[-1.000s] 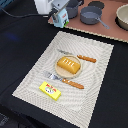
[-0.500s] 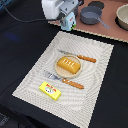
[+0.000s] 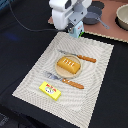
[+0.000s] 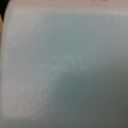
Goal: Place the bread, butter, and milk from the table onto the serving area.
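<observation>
The milk (image 3: 78,30), a small carton with a teal side, hangs in my gripper (image 3: 75,33) just over the far edge of the serving area (image 3: 95,85), a pale striped placemat. The gripper is shut on it. In the wrist view the milk's pale teal face (image 4: 64,70) fills the picture and hides everything else. The bread (image 3: 68,64), an orange-brown loaf, lies on the round tan plate (image 3: 59,71) in the middle of the placemat. The butter (image 3: 50,90), a flat yellow pack, lies on the placemat's near corner at the exterior view's left.
Orange-handled cutlery lies on either side of the plate, one piece on the far side (image 3: 86,59) and one on the near side (image 3: 73,84). A reddish-brown board (image 3: 110,31) behind the placemat bears grey pots (image 3: 92,18) and a pale bowl (image 3: 122,16). A cable (image 3: 27,25) crosses the dark table.
My gripper has moved with the milk toward the exterior view's right and nearer, from beyond the placemat to its far edge. The bread and butter have not moved.
</observation>
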Robot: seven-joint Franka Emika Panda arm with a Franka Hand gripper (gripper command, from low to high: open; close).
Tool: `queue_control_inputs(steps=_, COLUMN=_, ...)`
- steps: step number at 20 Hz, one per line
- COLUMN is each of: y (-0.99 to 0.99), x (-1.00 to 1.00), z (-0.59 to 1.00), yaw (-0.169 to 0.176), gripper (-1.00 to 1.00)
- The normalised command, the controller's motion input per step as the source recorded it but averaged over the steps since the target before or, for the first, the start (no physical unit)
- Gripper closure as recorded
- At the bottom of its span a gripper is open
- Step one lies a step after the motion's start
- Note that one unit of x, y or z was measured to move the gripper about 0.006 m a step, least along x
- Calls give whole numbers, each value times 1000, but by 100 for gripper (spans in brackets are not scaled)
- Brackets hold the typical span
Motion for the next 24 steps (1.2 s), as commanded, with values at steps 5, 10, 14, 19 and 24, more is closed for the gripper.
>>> queue_control_inputs(steps=5, y=330, x=192, z=-153, yaw=0, gripper=100)
queue_control_inputs(steps=10, y=204, x=125, z=-175, yaw=0, gripper=100)
queue_control_inputs(steps=14, y=126, x=248, z=-147, yaw=-4, gripper=100)
queue_control_inputs(steps=19, y=68, x=463, z=-3, yaw=-59, gripper=-100)
queue_control_inputs(steps=24, y=242, x=710, z=456, yaw=-83, gripper=-100)
